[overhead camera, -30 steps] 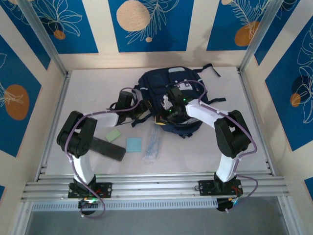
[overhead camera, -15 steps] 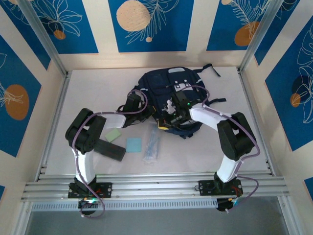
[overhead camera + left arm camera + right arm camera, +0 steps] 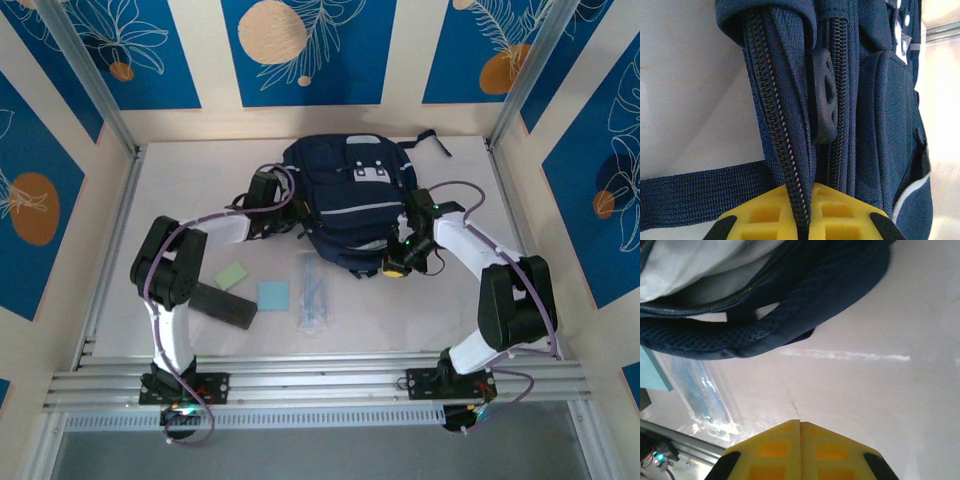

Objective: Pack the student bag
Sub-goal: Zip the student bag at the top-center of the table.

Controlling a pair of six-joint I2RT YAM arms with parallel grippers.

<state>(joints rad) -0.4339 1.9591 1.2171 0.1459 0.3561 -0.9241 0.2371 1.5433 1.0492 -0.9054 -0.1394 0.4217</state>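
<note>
On the bench (image 3: 200, 180) the bag (image 3: 350, 195) is laid flat, dark navy, with thin white stripes across its upper face and black straps trailing from its far right corner.

Against the bag's left side the left pincer (image 3: 268, 203) is pressed. At the left wrist, its yellow fingers (image 3: 840, 220) are seen closed tight on a fold of the bag's zip edge (image 3: 790, 150) – the toothed tape runs straight down between them. A black rubber zip pull (image 3: 824, 100) is seen just right of that fold, against a second line of zip.

By the bag's near right edge the right pincer (image 3: 398, 263) is held low. At the right wrist, its fingers (image 3: 832, 452) are seen shut flush together with nothing between them – bare bench lies under them, and the bag's rounded edge (image 3: 805, 300) lies just beyond.

Toward the near left of the bag four loose things are spread on the bench: a clear pouch (image 3: 313, 303) nearest the bag, then a blue pad (image 3: 273, 295), a green pad (image 3: 232, 276) and a dark slab (image 3: 222, 305), farthest from the bag.
</note>
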